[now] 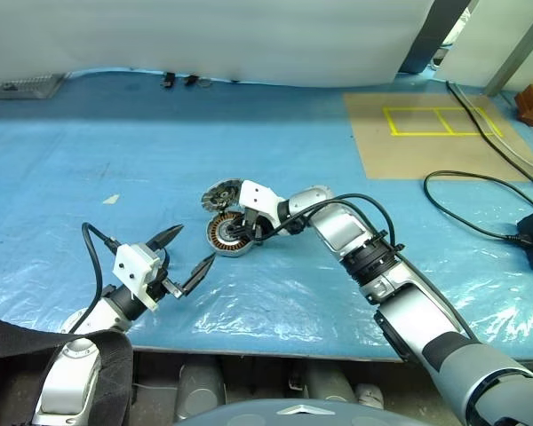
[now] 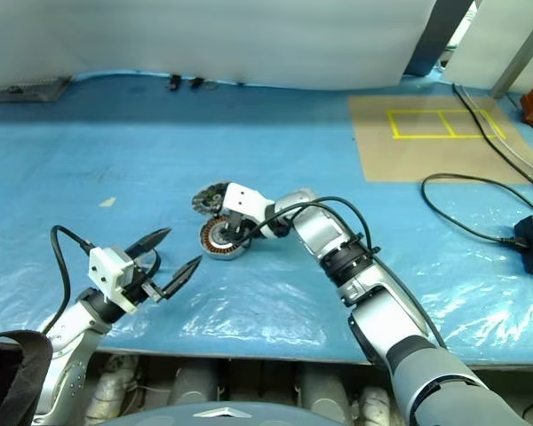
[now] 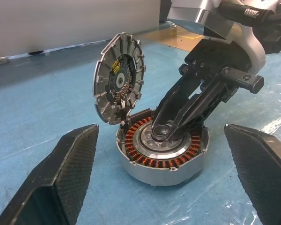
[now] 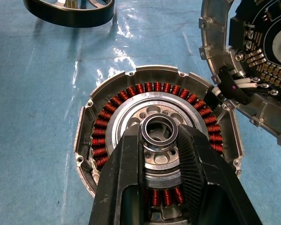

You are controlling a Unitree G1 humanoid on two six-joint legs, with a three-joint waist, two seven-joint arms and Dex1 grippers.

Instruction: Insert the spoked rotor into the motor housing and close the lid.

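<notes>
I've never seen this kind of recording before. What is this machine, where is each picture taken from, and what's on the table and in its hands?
It is a humanoid robot with two arms, each ending in a black two-fingered hand. The two wide pictures look down from its head. The two close ones come from cameras on its wrists. On the blue-sheeted table lies the motor housing, a silver cylinder ringed with copper windings. Its lid stands open at its edge. The spoked rotor lies apart on the sheet. The right hand pinches the centre ring of the housing. The left hand hovers open nearby, holding nothing.
</notes>
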